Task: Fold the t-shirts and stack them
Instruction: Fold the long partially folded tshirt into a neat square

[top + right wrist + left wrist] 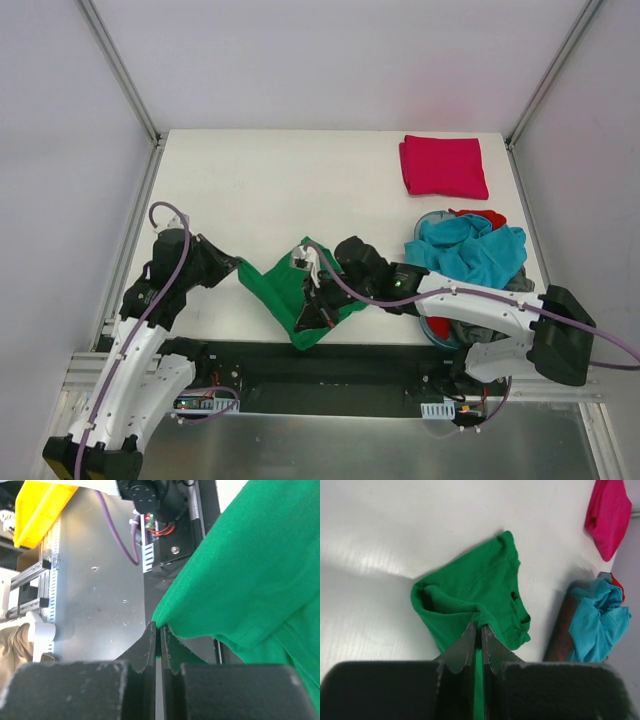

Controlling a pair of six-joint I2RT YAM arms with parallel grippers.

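1. Pinching a fold of the green t-shirt (470, 590), the left gripper (479, 636) has its fingers pressed together on the cloth.
2. The right wrist view shows the right gripper (160, 636) clamped on the hem, past the near edge of the table (260, 180).
3. Overhead, farther right, the teal t-shirt (470, 250) lies heaped.
4. Farthest, the crimson-pink t-shirt (443, 166) lies folded.
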